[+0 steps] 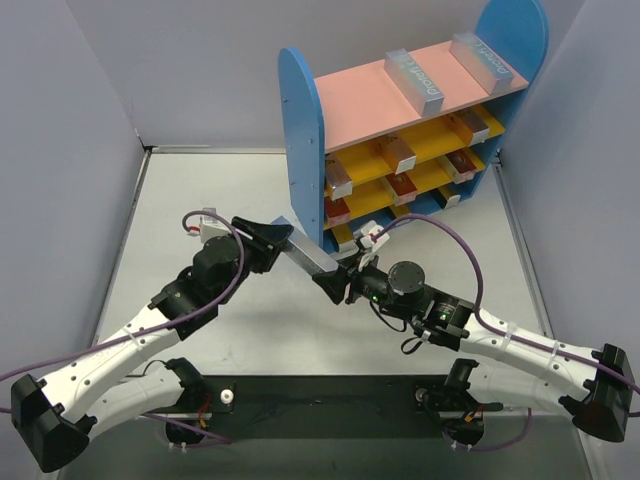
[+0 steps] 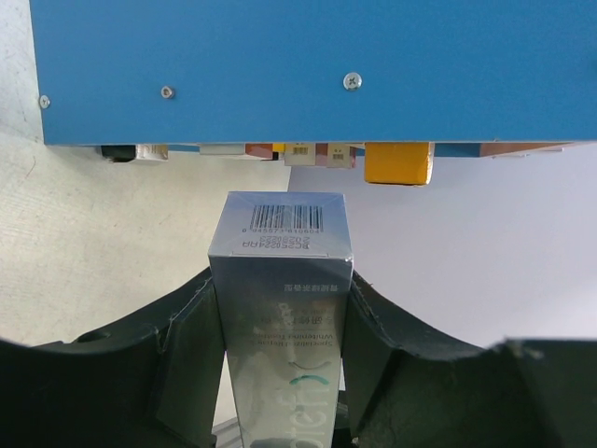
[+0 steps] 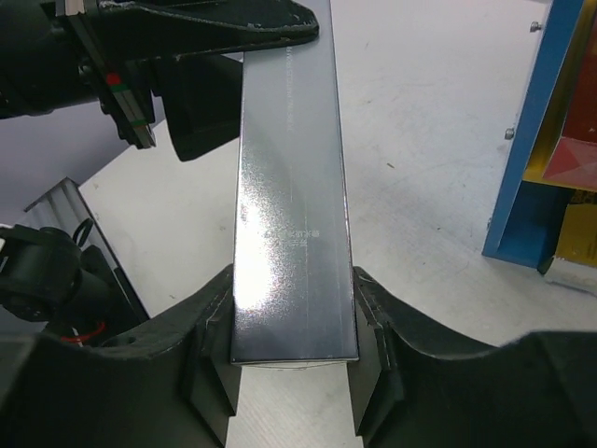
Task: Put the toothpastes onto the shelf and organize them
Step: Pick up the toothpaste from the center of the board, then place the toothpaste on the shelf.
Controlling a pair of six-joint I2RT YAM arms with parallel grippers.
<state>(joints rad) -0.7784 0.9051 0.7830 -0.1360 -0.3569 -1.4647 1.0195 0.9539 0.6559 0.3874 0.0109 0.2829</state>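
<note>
Here, the left hand (image 1: 285, 240), angled inward, clamps one end of a long silver-grey cardboard toothpaste box (image 1: 310, 258); the right hand (image 1: 336, 284) clamps the other end. The box hangs over the white counter (image 1: 200, 190) beside the blue-sided wooden shelf (image 1: 303, 150).

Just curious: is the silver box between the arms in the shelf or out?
Out. The left gripper and right gripper clamp the silver box by its ends, outside the shelf.

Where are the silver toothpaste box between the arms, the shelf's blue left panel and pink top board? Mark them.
Silver cardboard toothpaste box (image 1: 312, 257): top external view, mid-length.
Blue wooden left panel (image 1: 303, 130): top external view, its middle.
Pink top board (image 1: 360, 105): top external view, bare left part.
</note>
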